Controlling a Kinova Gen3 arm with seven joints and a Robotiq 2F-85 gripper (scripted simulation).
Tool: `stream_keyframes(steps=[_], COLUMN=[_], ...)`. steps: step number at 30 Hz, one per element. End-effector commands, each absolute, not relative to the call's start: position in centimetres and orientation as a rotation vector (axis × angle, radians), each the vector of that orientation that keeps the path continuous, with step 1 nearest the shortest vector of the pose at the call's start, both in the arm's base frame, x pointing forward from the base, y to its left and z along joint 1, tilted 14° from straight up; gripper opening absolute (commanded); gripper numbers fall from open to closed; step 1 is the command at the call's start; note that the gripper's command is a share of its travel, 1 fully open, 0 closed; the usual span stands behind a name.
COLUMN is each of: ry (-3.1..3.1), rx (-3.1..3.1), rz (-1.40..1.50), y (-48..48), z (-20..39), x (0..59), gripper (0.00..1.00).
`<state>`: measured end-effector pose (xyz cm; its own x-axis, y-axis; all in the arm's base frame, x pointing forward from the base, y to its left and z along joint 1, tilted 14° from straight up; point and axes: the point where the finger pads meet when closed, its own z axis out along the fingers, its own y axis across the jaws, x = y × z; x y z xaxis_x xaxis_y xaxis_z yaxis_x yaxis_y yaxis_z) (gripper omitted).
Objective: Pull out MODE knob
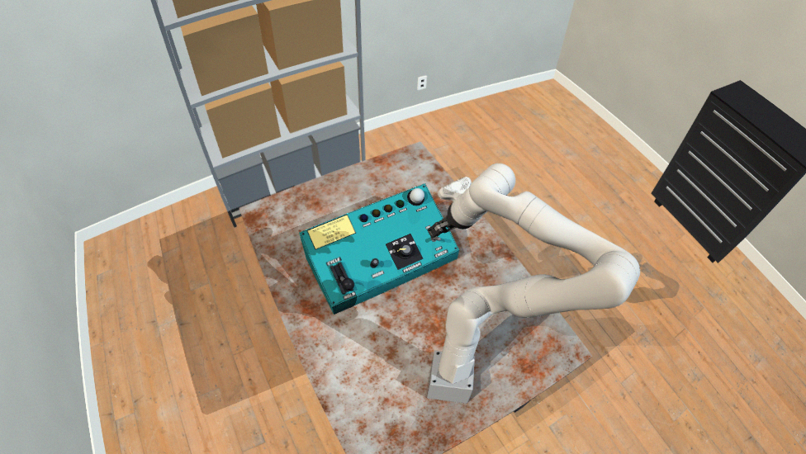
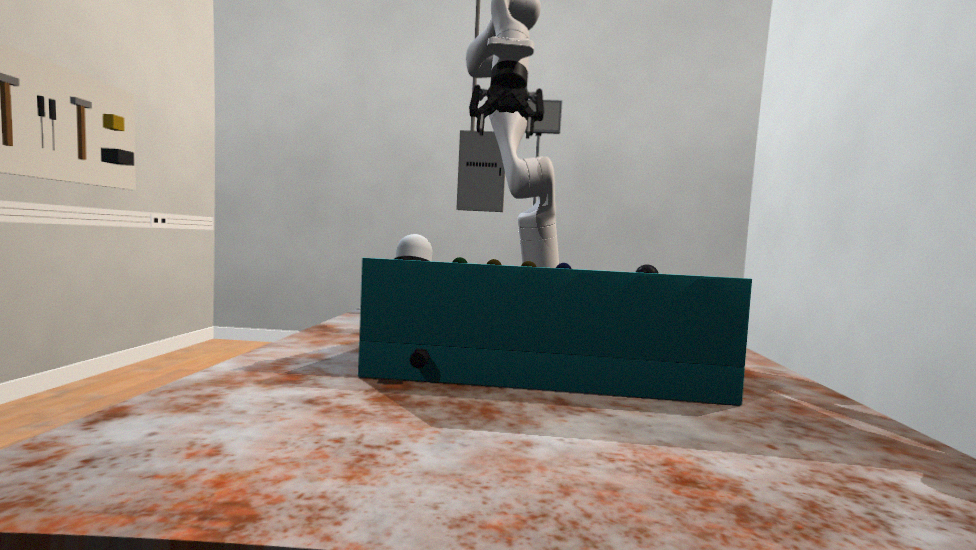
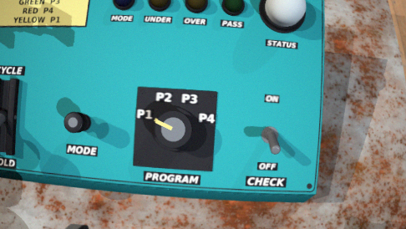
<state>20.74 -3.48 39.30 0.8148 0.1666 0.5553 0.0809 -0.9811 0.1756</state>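
Observation:
The teal console (image 1: 361,242) (image 2: 553,321) (image 3: 104,63) lies on a rust-stained mat (image 1: 361,361). Its small black MODE knob (image 1: 373,262) (image 3: 76,122) sits left of the PROGRAM dial (image 1: 405,252) (image 3: 172,129), whose pointer is at P1. The CHECK toggle (image 3: 271,139) leans toward OFF. The CYCLE lever (image 1: 342,279) is at the console's left end. The white STATUS dome (image 1: 417,195) (image 2: 413,247) (image 3: 286,10) is at the back right. My gripper (image 1: 435,231) (image 2: 506,112) is open and empty. It hangs high above the console's right end, well to the right of the MODE knob.
A metal shelf (image 1: 265,84) with cardboard boxes stands behind the console. A black drawer cabinet (image 1: 732,168) is at the far right wall. The arm's base (image 1: 451,386) stands on the mat in front. A small black knob (image 2: 420,358) sticks out of the console's back face.

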Motion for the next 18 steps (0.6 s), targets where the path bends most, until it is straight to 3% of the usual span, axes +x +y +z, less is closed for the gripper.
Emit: stream_keyframes(steps=[1, 18], ry=[0.201, 0.205], rx=[2.866, 2.875], rz=[0.879, 0.865], y=[-5.4, -6.8], z=[38.9, 38.5], x=[20.5, 20.3], gripper=[1.00, 1.00])
